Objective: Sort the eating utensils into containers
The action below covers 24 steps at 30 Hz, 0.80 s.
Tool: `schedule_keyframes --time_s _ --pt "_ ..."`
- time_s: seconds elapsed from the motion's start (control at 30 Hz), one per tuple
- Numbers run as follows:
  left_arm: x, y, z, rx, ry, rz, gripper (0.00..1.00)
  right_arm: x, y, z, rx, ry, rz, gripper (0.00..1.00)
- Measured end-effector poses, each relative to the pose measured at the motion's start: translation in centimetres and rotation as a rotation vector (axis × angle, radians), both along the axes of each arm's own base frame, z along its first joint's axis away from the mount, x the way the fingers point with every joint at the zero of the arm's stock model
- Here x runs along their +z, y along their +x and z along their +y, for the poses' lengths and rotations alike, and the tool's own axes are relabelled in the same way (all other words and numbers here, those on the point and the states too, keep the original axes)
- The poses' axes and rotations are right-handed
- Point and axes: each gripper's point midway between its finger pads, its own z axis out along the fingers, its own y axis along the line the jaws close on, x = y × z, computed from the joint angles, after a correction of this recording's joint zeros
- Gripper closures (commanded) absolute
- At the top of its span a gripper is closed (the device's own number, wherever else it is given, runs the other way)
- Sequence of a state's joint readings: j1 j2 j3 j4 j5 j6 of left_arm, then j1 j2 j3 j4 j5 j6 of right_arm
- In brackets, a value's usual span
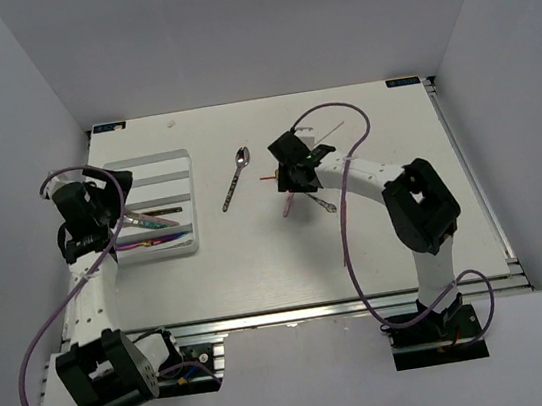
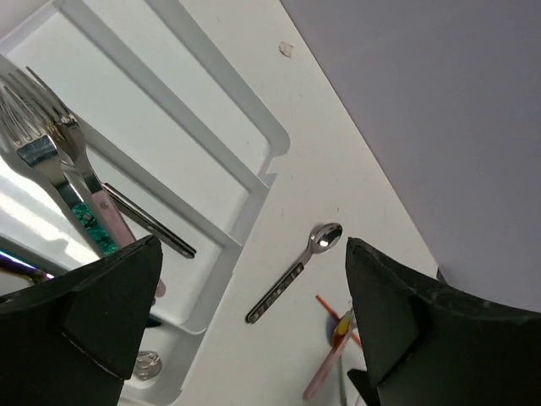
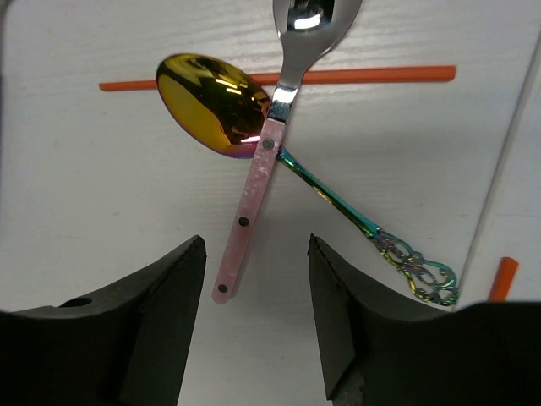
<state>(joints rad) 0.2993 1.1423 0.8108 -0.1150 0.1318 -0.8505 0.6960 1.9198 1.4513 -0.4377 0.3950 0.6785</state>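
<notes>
The white cutlery tray [image 1: 144,161] lies at the left and holds several utensils, among them silver forks [image 2: 51,144] and a dark-handled piece [image 2: 152,224]. My left gripper [image 1: 102,208] hangs over the tray, open and empty [image 2: 254,249]. A silver spoon [image 1: 235,178] lies alone on the table right of the tray and also shows in the left wrist view [image 2: 296,269]. My right gripper [image 1: 291,168] is open [image 3: 256,254] over a small pile: a pink-handled spoon [image 3: 254,194] crossing a gold-bowled spoon [image 3: 211,101] and a red stick [image 3: 372,74]. The pink handle's end lies between my fingertips [image 3: 196,254].
A clear stick [image 3: 507,169] and another red stick's end [image 3: 503,275] lie at the right of the pile. The tray's far compartments [image 2: 194,110] show bare white. White walls close in the table at the back and both sides.
</notes>
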Motion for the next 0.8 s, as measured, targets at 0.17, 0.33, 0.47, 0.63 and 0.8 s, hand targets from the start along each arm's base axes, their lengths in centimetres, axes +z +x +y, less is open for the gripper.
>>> schedule_keyframes --time_s 0.17,0.33,0.47,0.63,0.8 --pt "1.4 -2.1 -0.7 -0.071 0.118 -0.018 0.02 -3.8 -0.3 0.9 -0.002 -0.048 0.071 0.46" --pt "-0.7 -3.1 -0.7 -0.068 0.120 0.052 0.02 -5.8 -0.8 1.0 -0.009 -0.074 0.111 0.47" --pt "-2.1 -3.5 -0.5 -0.051 0.106 0.106 0.02 -5.7 -0.6 1.1 -0.019 -0.068 0.101 0.50" --pt "-1.9 -4.2 0.1 -0.007 0.105 0.128 0.02 -5.7 -0.6 1.0 -0.026 -0.069 0.099 0.48" --pt "1.7 -4.7 1.7 0.091 0.152 0.081 0.02 -5.8 -0.8 0.6 -0.029 -0.061 0.083 0.42"
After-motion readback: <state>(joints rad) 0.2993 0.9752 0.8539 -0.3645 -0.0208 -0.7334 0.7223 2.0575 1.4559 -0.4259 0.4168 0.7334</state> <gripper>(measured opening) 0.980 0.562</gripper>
